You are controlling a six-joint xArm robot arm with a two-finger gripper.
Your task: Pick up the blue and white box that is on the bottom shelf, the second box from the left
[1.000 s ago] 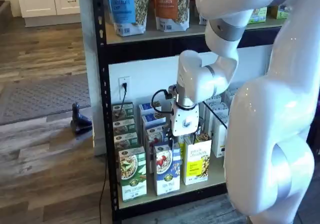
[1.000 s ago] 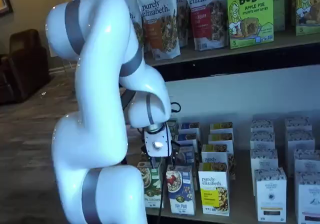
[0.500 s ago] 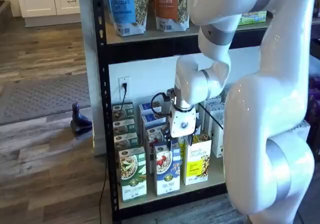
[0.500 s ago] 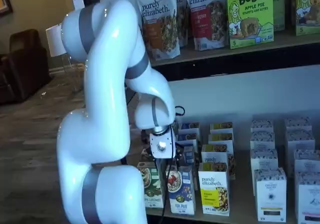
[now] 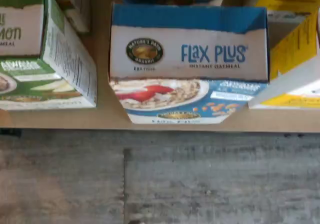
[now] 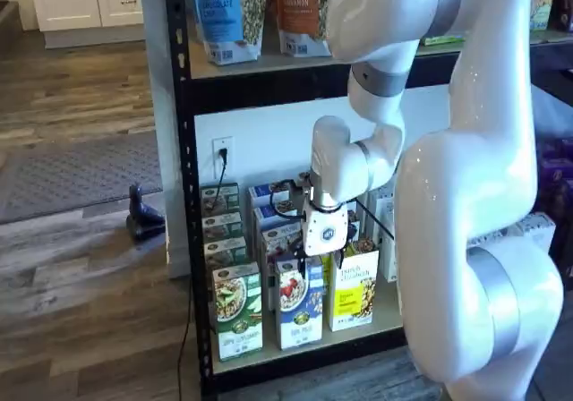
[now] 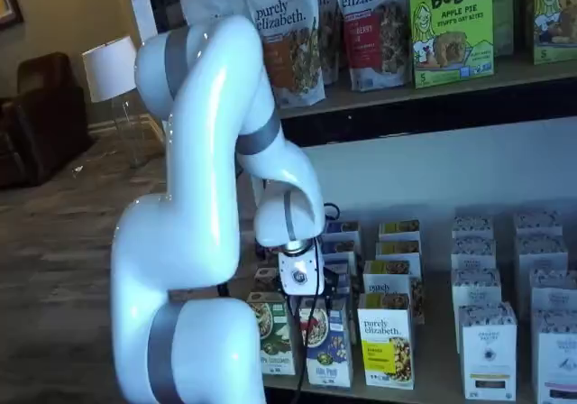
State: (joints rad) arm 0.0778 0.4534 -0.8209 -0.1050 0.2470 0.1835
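The blue and white box (image 5: 187, 59) fills the middle of the wrist view, blue top, "Flax Plus" lettering, a bowl with red berries. In both shelf views it stands at the front of the bottom shelf (image 6: 380, 319), between a green-and-white carton (image 6: 236, 312) and a yellow carton (image 6: 353, 288). My gripper (image 6: 320, 264) hangs just above the box's (image 6: 298, 304) top. Its two black fingers show a gap and hold nothing. The box (image 7: 326, 343) also shows below the gripper's white body.
More cartons stand in rows behind the front ones. White boxes (image 7: 489, 350) stand further right on the shelf. Granola bags (image 7: 281, 39) fill the shelf above. A black perforated upright (image 6: 183, 195) edges the rack. Wood floor (image 5: 160, 179) lies below the shelf edge.
The arm has swung and the gripper has come down a little, closer to the top of the blue and white box. The boxes have not moved.
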